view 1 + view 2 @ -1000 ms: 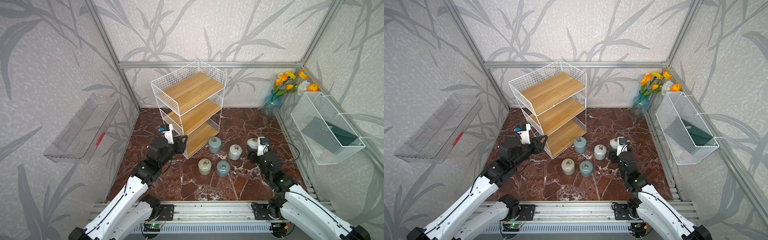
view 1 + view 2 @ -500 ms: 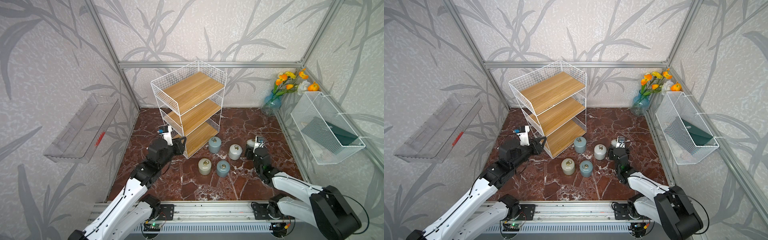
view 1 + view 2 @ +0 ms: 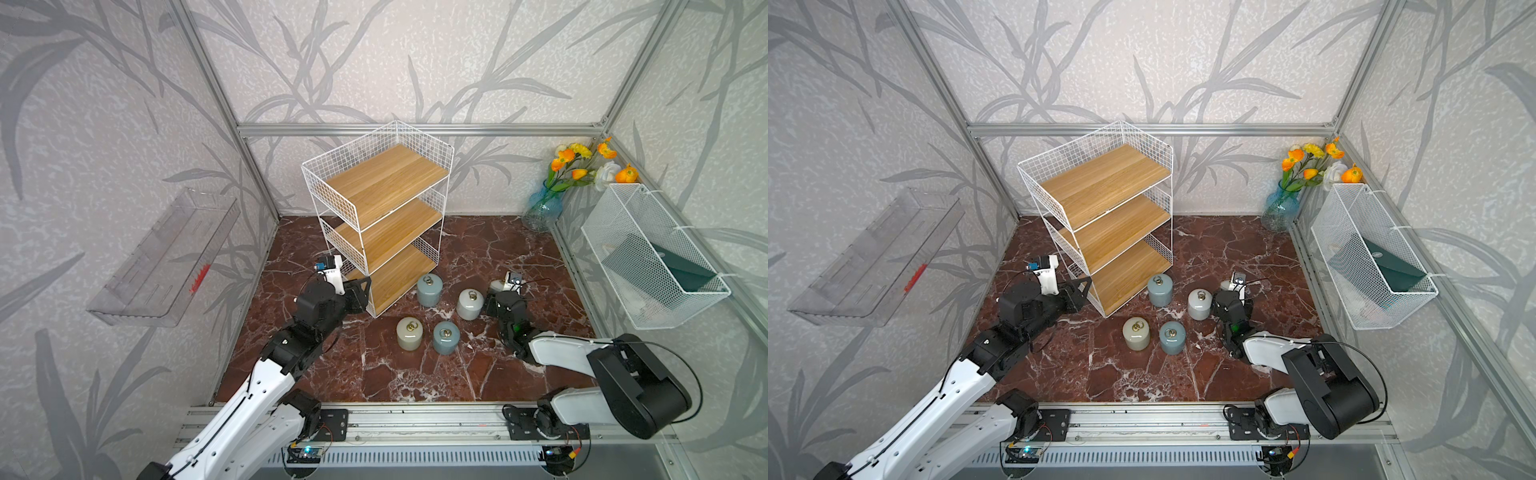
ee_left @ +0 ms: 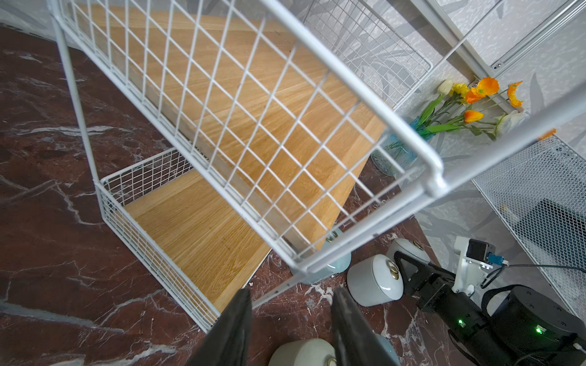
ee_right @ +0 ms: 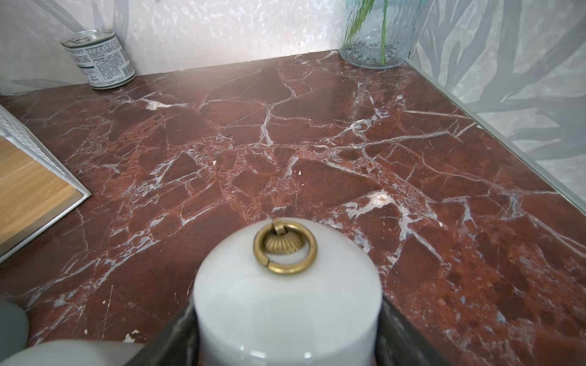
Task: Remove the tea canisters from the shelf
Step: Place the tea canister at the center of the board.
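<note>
The shelf [image 3: 384, 216] stands at the back centre with all three wooden boards bare in both top views. Several tea canisters stand on the marble floor in front of it: a blue-grey one [image 3: 429, 289], a white one [image 3: 470, 304], a beige one [image 3: 409, 333] and another blue-grey one [image 3: 446, 337]. My right gripper [image 3: 500, 296] is low over the floor, shut on a second white canister [image 5: 285, 285], its fingers [image 5: 171, 339] pressed against both sides. My left gripper [image 3: 365, 291] is open and holds nothing, right at the shelf's front corner post [image 4: 279, 285].
A blue glass vase of flowers [image 3: 542, 210] stands in the back right corner. A white mesh basket [image 3: 652, 257] hangs on the right wall and a clear tray [image 3: 162, 257] on the left wall. A small tin [image 5: 100, 58] sits by the back wall.
My right arm has folded down low over the floor and its gripper has shifted slightly left with the white canister in it. The left arm has barely moved.
</note>
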`<control>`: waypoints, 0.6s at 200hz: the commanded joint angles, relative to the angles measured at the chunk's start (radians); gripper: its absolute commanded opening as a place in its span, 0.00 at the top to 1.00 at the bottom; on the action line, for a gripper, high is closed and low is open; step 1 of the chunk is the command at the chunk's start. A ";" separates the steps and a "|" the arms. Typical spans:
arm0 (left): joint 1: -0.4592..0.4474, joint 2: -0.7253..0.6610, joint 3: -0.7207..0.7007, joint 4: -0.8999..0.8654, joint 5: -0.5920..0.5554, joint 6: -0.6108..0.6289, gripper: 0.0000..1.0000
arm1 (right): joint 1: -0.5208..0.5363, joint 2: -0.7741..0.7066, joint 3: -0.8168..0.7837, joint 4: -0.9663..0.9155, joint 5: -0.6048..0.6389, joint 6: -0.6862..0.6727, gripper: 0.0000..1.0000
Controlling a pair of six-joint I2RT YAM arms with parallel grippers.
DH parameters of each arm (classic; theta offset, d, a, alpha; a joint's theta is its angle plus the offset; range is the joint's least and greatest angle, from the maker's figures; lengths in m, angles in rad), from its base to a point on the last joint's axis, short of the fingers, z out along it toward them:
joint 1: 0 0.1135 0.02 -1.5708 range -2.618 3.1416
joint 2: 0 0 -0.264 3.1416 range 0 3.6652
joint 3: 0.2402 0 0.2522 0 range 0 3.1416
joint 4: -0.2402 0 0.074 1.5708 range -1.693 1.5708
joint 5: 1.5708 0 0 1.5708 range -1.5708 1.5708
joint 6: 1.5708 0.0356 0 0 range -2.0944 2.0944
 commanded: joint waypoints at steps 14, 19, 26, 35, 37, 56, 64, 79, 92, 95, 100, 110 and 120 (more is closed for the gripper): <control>-0.005 -0.007 -0.017 0.003 -0.006 -0.008 0.57 | 0.088 -0.077 -0.001 -0.044 0.137 0.086 0.38; -0.005 -0.008 -0.019 0.003 -0.003 -0.009 0.57 | 0.106 -0.079 -0.004 -0.058 0.168 0.102 0.38; -0.005 -0.011 -0.023 0.003 -0.004 -0.012 0.57 | 0.145 -0.075 -0.015 -0.056 0.220 0.110 0.38; -0.005 -0.014 -0.028 0.004 -0.004 -0.014 0.57 | 0.184 -0.057 -0.026 -0.050 0.282 0.105 0.38; -0.005 -0.017 -0.029 0.006 -0.003 -0.015 0.57 | 0.191 -0.051 -0.027 -0.052 0.290 0.105 0.38; -0.004 -0.029 -0.038 0.006 0.000 -0.019 0.57 | 0.251 -0.017 -0.032 -0.082 0.349 0.143 0.37; -0.003 -0.036 -0.040 0.001 0.001 -0.018 0.57 | 0.278 -0.002 -0.032 -0.092 0.385 0.168 0.36; -0.004 -0.050 -0.043 -0.011 0.000 -0.018 0.57 | 0.330 0.035 -0.013 -0.166 0.466 0.240 0.36; -0.004 -0.063 -0.048 -0.021 0.001 -0.018 0.57 | 0.366 0.077 -0.005 -0.226 0.518 0.350 0.35; -0.005 -0.068 -0.048 -0.024 0.001 -0.019 0.57 | 0.374 0.089 -0.006 -0.235 0.528 0.371 0.35; -0.005 -0.074 -0.049 -0.027 0.001 -0.019 0.57 | 0.385 0.106 -0.008 -0.245 0.541 0.404 0.35; -0.003 -0.087 -0.051 -0.036 0.000 -0.019 0.57 | 0.418 0.141 -0.013 -0.259 0.579 0.458 0.35; -0.004 -0.099 -0.054 -0.042 -0.005 -0.021 0.57 | 0.455 0.175 -0.012 -0.269 0.618 0.489 0.35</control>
